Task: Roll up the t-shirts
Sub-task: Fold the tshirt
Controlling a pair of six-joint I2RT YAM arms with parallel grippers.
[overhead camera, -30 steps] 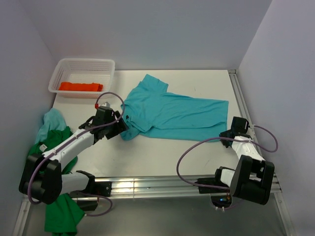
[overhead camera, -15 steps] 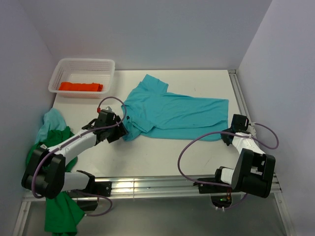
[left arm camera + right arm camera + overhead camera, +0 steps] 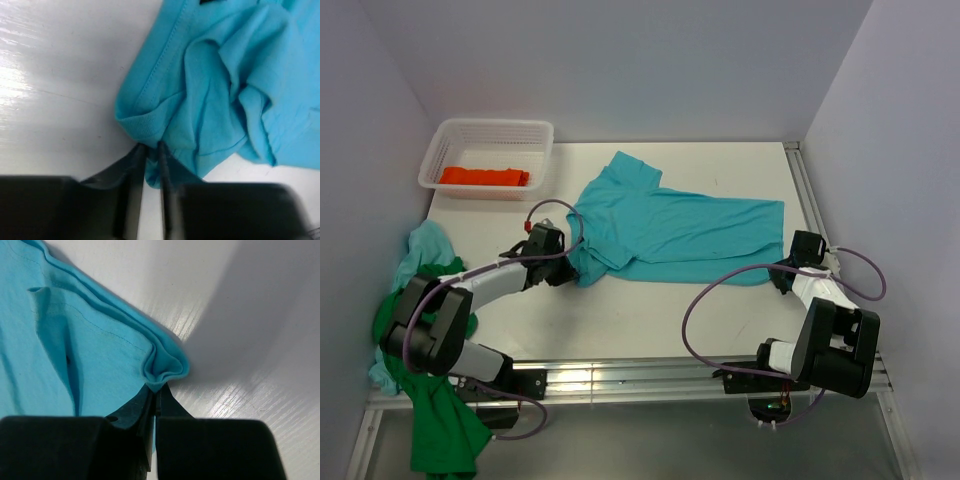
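A turquoise t-shirt (image 3: 680, 228) lies spread flat mid-table, collar end to the left and hem to the right. My left gripper (image 3: 570, 264) is at its near-left corner. In the left wrist view the two fingers (image 3: 134, 167) stand close together with a fold of the turquoise t-shirt (image 3: 225, 90) pinched between them at my left gripper (image 3: 149, 152). My right gripper (image 3: 782, 276) is at the near-right hem corner. The right wrist view shows my right gripper (image 3: 157, 390) shut on the bunched hem of the turquoise t-shirt (image 3: 90, 340).
A white mesh basket (image 3: 535, 135) at the back left holds a folded orange-red t-shirt (image 3: 485, 177). A bright green t-shirt (image 3: 440, 425) and a second turquoise one (image 3: 425, 245) are heaped at the left edge beside the left arm. A metal rail (image 3: 620, 375) runs along the near edge.
My left gripper came down onto the shirt's near-left corner and its fingers closed on the cloth. My right gripper closed on the hem corner and barely moved.
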